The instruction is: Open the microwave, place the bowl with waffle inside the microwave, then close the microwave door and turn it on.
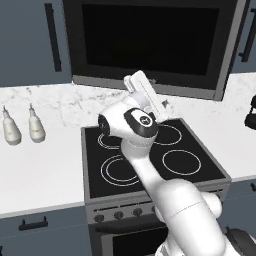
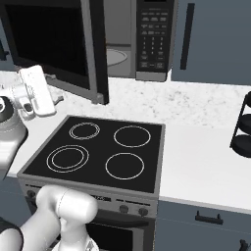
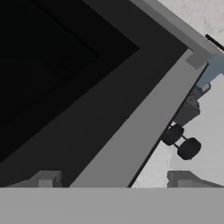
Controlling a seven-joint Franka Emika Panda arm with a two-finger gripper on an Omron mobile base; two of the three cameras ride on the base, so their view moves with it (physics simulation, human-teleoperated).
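The microwave (image 2: 153,39) is mounted above the stove, its keypad on the right. Its grey inside and the glass turntable (image 2: 115,56) are exposed. The microwave door (image 1: 150,40) (image 2: 49,34) is swung partly open, out over the stove. My gripper (image 1: 162,104) (image 2: 53,99) is open, just below the door's lower edge. In the hand view the gripper (image 3: 114,179) has its fingertips (image 3: 46,178) spread wide, with the door's grey edge (image 3: 144,122) running between them. The bowl and the waffle are out of view.
A black stovetop (image 1: 150,155) (image 2: 98,152) with ring burners lies under the arm. Two white bottles (image 1: 11,127) (image 1: 36,125) stand on the marble counter to the left. A black tiered rack (image 2: 242,127) (image 1: 251,112) (image 3: 181,140) stands on the right. Blue-grey cabinets flank the microwave.
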